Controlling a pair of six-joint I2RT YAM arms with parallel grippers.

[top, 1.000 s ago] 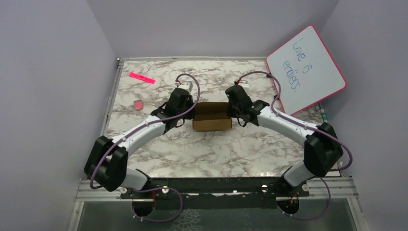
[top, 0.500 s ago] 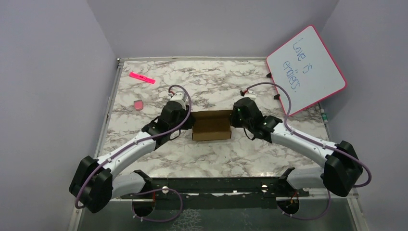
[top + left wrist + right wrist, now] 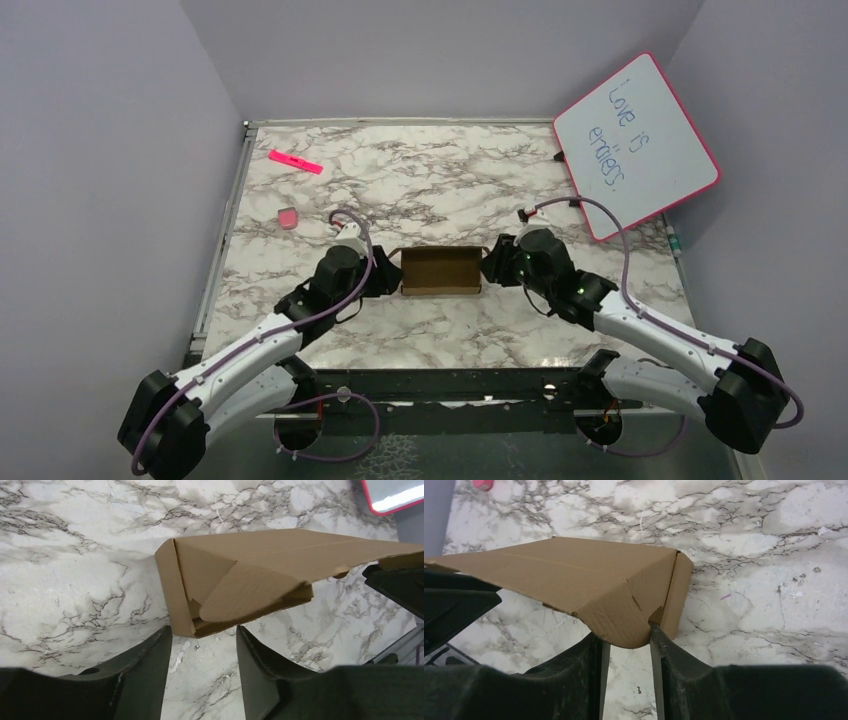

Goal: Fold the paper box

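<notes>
The paper box [image 3: 440, 270] is plain brown cardboard, standing on the marble table as a small rectangular box with its top open. My left gripper [image 3: 390, 278] is at its left end and my right gripper [image 3: 488, 268] at its right end. In the left wrist view the box [image 3: 240, 575] has a rounded flap folded into its end, and the left gripper [image 3: 202, 632] is open with the box corner just beyond its tips. In the right wrist view the right gripper [image 3: 626, 637] is open, and a rounded flap of the box [image 3: 589, 585] dips between its fingertips.
A pink-framed whiteboard [image 3: 635, 145] leans at the back right. A pink marker [image 3: 296, 161] and a pink eraser [image 3: 287, 217] lie at the far left of the table. Purple walls close in both sides.
Both arms have drawn back toward the near edge, and the box has come nearer with them. Both grippers have gone from shut to open at the box ends.
</notes>
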